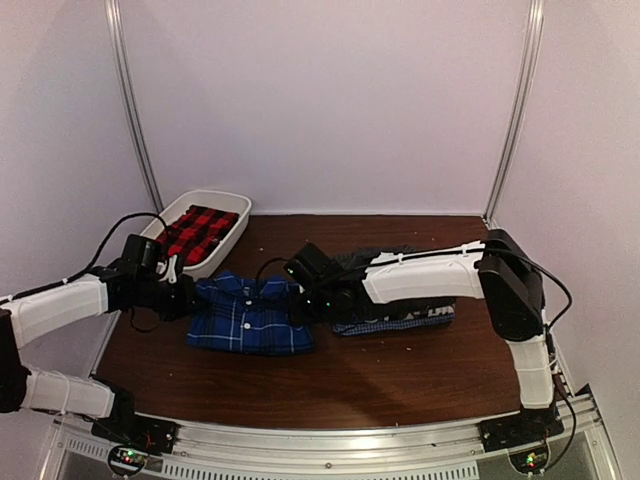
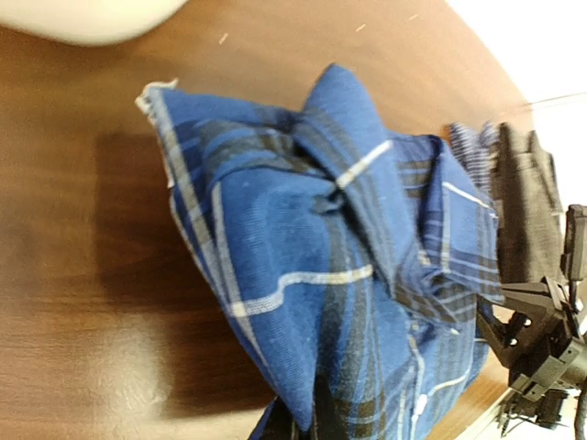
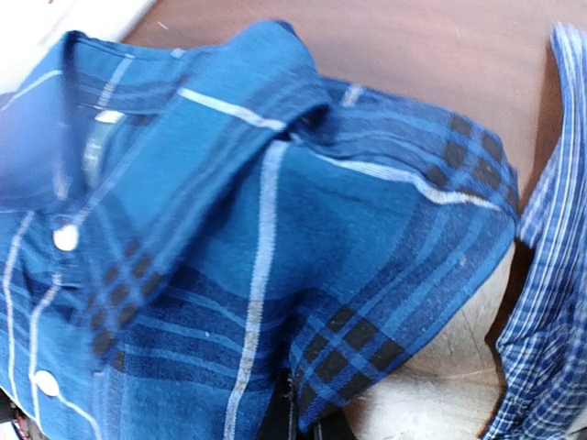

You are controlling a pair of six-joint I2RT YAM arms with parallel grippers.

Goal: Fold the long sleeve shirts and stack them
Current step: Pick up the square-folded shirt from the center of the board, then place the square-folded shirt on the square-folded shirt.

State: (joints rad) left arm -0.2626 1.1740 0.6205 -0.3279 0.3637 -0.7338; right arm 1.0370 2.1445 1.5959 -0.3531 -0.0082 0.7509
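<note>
While looking down from the overhead view, noted brown wooden table [image 1: 400, 385] carrying all the cloth across its middle band. Next in size: blue-and-black plaid shirt with thin white lines [image 1: 248, 318], collared, buttoned, partly folded, just left of table centre, collar at the far end, long axis left-to-right. Just beside it on the right: charcoal striped shirt [image 2: 527, 206], folded, next to a finer blue-and-white checked cloth [image 3: 541, 275], both mostly hidden under the right forearm. Far left: white plastic tub [image 1: 232, 204] holding red-and-black plaid shirt [image 1: 197, 235], crumpled, not folded.

Left tool [image 1: 183, 296] at the blue shirt's left shoulder edge. Closed narrow, with cloth bunching toward it in the wrist view, so judged pinching that edge. Right tool [image 1: 300, 300] at the opposite shoulder edge, likewise closed narrow on bunched cloth.

Key relation: blue shirt directly between the two tools, one per side, neither arm nearer. Line between the tools parallel to the shirt's long axis at the collar end. Judged step: carrying the shirt by its shoulders to the stack on the right. Calls for both arms travelling together, else a skewed shirt.
</note>
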